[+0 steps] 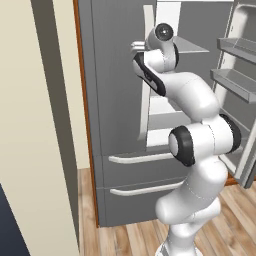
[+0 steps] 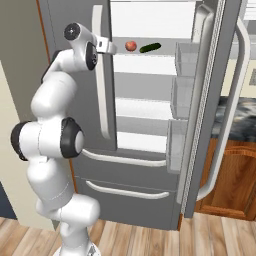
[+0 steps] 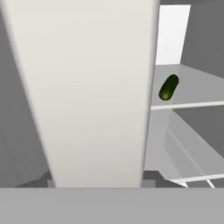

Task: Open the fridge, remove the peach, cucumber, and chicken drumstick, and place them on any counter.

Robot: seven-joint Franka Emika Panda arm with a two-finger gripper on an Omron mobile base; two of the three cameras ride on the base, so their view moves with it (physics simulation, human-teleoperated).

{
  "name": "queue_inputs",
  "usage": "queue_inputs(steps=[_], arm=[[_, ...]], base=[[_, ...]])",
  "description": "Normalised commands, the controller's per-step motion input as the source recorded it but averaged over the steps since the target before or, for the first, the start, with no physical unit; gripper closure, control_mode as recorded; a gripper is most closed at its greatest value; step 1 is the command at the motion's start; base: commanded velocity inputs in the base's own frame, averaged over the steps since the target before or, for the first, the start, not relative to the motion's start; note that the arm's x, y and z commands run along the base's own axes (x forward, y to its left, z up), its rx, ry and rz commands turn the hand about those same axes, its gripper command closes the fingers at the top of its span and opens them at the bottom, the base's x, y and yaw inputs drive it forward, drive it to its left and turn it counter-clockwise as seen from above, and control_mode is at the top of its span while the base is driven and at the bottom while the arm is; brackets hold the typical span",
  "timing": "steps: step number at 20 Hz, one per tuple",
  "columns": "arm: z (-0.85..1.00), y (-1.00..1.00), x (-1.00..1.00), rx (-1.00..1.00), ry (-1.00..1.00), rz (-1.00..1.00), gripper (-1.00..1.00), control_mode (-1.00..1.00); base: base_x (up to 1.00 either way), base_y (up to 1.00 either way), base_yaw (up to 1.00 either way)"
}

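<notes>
Hand view, nearest first: pale left door handle [image 3: 92, 87] sits right up against the lens, a broad off-white bar from top to bottom. Claw fingertips can't be made out here, so whether the claw is wide, narrow or gripping the handle cannot be told. Past the handle, to its right, the cucumber [image 3: 168, 87] lies on a pale fridge shelf [image 3: 192, 105], tilted, well apart from the handle.

Right base view: white arm [image 2: 50, 125] rises from lower left, wrist up high, claw [image 2: 106, 46] at the left door handle [image 2: 101, 90] near its top, touching or just beside it; jaw spacing not readable. Fridge [image 2: 150, 165] has its right door [image 2: 215, 100] swung open, left door closed. On the upper shelf inside, the peach [image 2: 130, 46] sits just left of the cucumber [image 2: 150, 48], near each other, not touching. Two lower drawers [image 2: 125, 185] closed. Marbled surface [image 2: 240, 117] over brown cabinets shows at far right behind the open door.

Left base view: arm [image 1: 195, 150] from lower right, hand [image 1: 142, 47] up against the same handle [image 1: 146, 95]; open door bins [image 1: 235, 80] at right.
</notes>
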Motion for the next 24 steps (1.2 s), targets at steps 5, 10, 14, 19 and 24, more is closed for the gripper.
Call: queue_inputs(steps=[5,10,14,19,24], arm=[[0.00,0.00,-0.86,0.00,-0.01,-0.03,1.00,-1.00],[0.00,0.00,-1.00,0.00,-0.01,-0.09,1.00,-1.00],[0.00,0.00,-1.00,0.00,-0.01,-0.15,1.00,-1.00],[0.00,0.00,-1.00,0.02,-0.01,-0.19,1.00,-1.00],[0.00,0.00,-0.50,0.01,0.00,-0.08,-1.00,-1.00]], base=[[0.00,0.00,0.00],[0.00,0.00,0.00],[0.00,0.00,0.00],[0.00,0.00,0.00],[0.00,0.00,0.00]])
